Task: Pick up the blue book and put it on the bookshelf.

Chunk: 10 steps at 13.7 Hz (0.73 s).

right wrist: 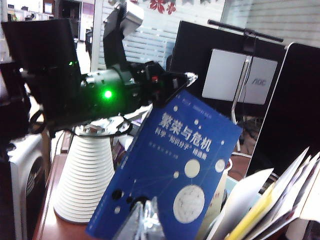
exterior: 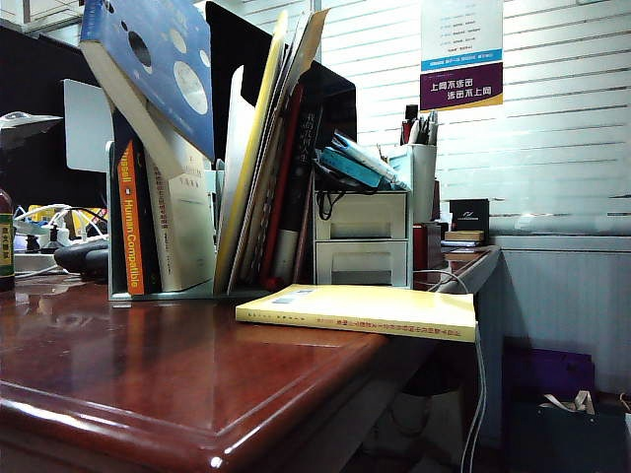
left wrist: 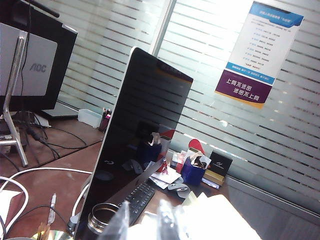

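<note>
The blue book point(exterior: 148, 59) hangs tilted over the left end of the bookshelf point(exterior: 110, 227), its lower edge close above the upright books. In the right wrist view its cover point(right wrist: 185, 160) fills the middle. My left gripper point(right wrist: 177, 92), black with a green light, is shut on the book's top corner. In the left wrist view the left gripper point(left wrist: 144, 225) has pale pages between its fingers point(left wrist: 120, 225). My right gripper point(right wrist: 145, 220) is shut, its tips close in front of the cover's lower part. Neither gripper shows in the exterior view.
A pale yellow book point(exterior: 360, 310) lies flat at the table's front right edge. A white two-drawer cabinet point(exterior: 360, 246) and a pen holder point(exterior: 422, 168) stand right of the rack. A white ribbed cone point(right wrist: 85, 180) and monitors point(right wrist: 240, 75) stand behind it.
</note>
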{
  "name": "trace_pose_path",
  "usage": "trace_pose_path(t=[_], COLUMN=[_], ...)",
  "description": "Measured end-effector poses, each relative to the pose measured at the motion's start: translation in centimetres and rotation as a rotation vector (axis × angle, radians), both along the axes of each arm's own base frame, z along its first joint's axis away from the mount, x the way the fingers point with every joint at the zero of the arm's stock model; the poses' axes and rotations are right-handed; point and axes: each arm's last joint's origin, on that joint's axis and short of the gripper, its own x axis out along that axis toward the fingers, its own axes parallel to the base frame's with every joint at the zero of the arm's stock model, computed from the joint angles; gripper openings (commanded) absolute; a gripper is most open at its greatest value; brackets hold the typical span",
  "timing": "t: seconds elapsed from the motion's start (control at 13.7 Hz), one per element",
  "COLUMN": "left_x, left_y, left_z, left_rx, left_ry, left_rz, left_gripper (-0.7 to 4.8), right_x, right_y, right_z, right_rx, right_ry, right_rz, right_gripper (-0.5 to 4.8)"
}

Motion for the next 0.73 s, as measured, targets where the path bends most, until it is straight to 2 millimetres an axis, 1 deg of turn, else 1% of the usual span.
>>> trace_pose_path(t=[0.07, 0.15, 0.22, 0.29, 0.44, 0.51, 0.58, 0.66, 0.73], left_x=[0.0, 0.0, 0.0, 0.0, 0.0, 0.0, 0.0, 0.0, 0.0], left_y=[0.0, 0.0, 0.0, 0.0, 0.0, 0.0, 0.0, 0.0, -0.1], left_z=[0.0, 0.0, 0.0, 0.0, 0.0, 0.0, -0.1, -0.1, -0.1], left_rx=[0.0, 0.002, 0.002, 0.002, 0.002, 0.003, 0.004, 0.004, 0.005], left_ry=[0.001, 0.006, 0.006, 0.006, 0.007, 0.009, 0.009, 0.01, 0.011], left_rz=[0.0, 0.0, -0.001, 0.0, -0.001, -0.001, -0.004, -0.005, -0.006], left_gripper=[-0.06, -0.06, -0.06, -0.06, -0.06, -0.06, -0.06, -0.06, -0.06], right_x=[0.0, 0.1, 1.2, 2.8, 4.7, 6.2, 6.7, 7.3, 7.6], right_y=[0.0, 0.4, 2.7, 5.1, 7.8, 9.9, 10.7, 11.4, 11.8], right_z=[-0.1, -0.4, -1.6, -3.4, -6.0, -7.2, -7.5, -7.5, -7.5], right_rx=[-0.011, -0.024, -0.021, -0.019, 0.034, 0.076, 0.074, 0.08, 0.085], right_ry=[0.007, 0.005, -0.01, -0.017, -0.018, -0.003, 0.005, 0.004, 0.0], right_rz=[0.001, 0.066, 0.17, 0.199, 0.204, 0.193, 0.187, 0.184, 0.183], right_gripper=[1.95, 3.1, 3.1, 3.1, 3.12, 3.29, 3.5, 3.54, 4.23])
